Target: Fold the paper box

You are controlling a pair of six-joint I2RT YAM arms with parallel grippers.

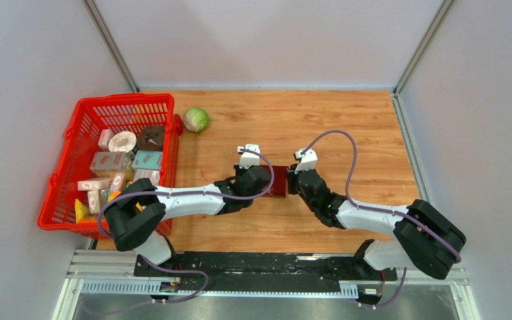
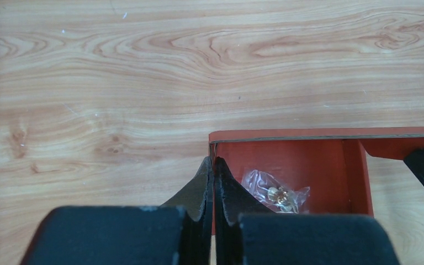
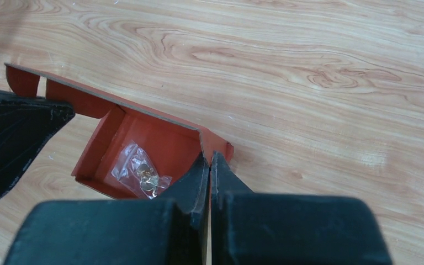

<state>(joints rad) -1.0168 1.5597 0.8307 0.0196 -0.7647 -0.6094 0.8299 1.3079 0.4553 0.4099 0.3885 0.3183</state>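
Observation:
The paper box (image 1: 279, 181) is dark red cardboard, partly folded up, lying on the wooden table between my two grippers. In the left wrist view my left gripper (image 2: 213, 163) is shut on the box's (image 2: 303, 160) left side wall, which runs between the fingertips. My right gripper (image 3: 210, 158) is shut on the opposite end wall of the box (image 3: 154, 138). A small clear plastic bag (image 3: 139, 173) holding gold bits lies inside the box; the left wrist view also shows this bag (image 2: 276, 193). From above, the left gripper (image 1: 269, 181) and right gripper (image 1: 291, 183) flank the box.
A red plastic mesh basket (image 1: 65, 172) with several pastel cartons stands at the left of the table, close to the left arm's elbow. A green cabbage (image 1: 196, 120) lies just right of the basket's far corner. Grey walls enclose the table at back and sides.

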